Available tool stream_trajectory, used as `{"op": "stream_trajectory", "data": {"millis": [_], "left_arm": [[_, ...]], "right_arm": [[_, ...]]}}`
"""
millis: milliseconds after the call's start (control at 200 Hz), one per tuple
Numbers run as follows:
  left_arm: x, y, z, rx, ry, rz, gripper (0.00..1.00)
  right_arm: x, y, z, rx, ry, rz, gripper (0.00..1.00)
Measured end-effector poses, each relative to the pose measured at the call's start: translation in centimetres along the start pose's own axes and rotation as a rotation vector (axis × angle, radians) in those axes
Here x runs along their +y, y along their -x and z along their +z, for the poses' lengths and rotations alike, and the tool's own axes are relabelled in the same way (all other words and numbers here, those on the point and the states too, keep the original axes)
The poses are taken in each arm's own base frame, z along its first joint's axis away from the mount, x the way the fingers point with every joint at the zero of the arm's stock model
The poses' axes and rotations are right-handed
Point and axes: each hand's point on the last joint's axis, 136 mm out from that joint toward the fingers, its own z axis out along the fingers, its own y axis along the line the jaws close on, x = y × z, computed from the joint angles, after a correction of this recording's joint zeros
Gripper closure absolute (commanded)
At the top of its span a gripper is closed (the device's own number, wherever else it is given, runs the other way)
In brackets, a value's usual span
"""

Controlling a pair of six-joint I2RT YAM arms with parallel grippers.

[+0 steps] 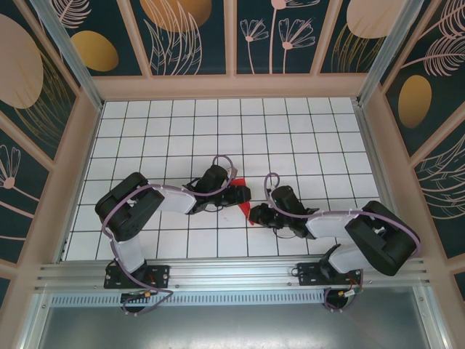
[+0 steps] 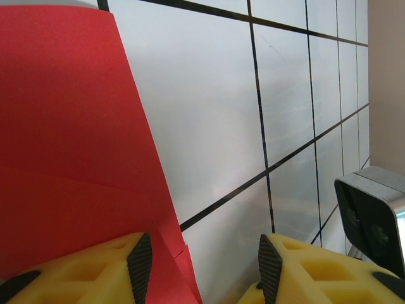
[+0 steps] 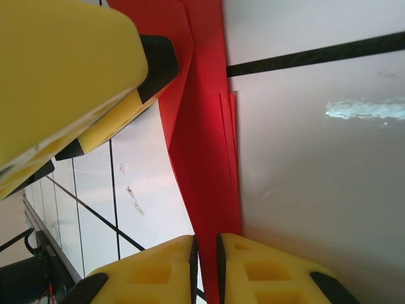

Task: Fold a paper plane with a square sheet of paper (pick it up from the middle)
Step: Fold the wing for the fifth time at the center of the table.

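The red sheet of paper (image 1: pixel 251 215) lies folded and creased on the white tiled table (image 1: pixel 290 131), between my two grippers. My left gripper (image 1: pixel 240 195) reaches in from the left. In the left wrist view it (image 2: pixel 205 263) is open, its left finger (image 2: pixel 136 266) over the paper (image 2: pixel 63 126), whose edge runs between the jaws. My right gripper (image 1: pixel 260 214) comes from the right. Its jaws (image 3: pixel 205 259) stand a narrow gap apart, and a layered strip of the paper (image 3: pixel 205 145) runs through that gap.
The left gripper's yellow finger (image 3: pixel 76 69) hangs close above the paper in the right wrist view. The right arm's grey wrist camera (image 2: pixel 370 218) sits just right of the left gripper. Wooden walls (image 1: pixel 232 86) and metal posts enclose the tiled floor.
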Motion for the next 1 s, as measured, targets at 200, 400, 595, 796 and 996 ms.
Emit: {"op": "stream_trajectory", "data": {"millis": [200,400,595,796,996], "left_arm": [[0.0,0.0,0.0,0.000,0.000,0.000,0.49],[0.0,0.0,0.0,0.001,0.002,-0.001,0.50],[0.0,0.0,0.1,0.003,0.004,-0.001,0.50],[0.0,0.1,0.1,0.003,0.004,-0.001,0.50],[0.0,0.0,0.1,0.004,0.005,-0.002,0.50]], "right_arm": [[-0.1,-0.1,0.0,0.008,0.001,0.006,0.93],[-0.6,-0.4,0.5,0.038,-0.009,0.021,0.95],[-0.5,-0.4,0.6,0.047,0.001,0.025,0.90],[0.1,0.0,-0.3,0.036,-0.018,0.008,0.73],[2.0,1.2,-0.7,0.018,0.003,-0.033,0.79]]}}
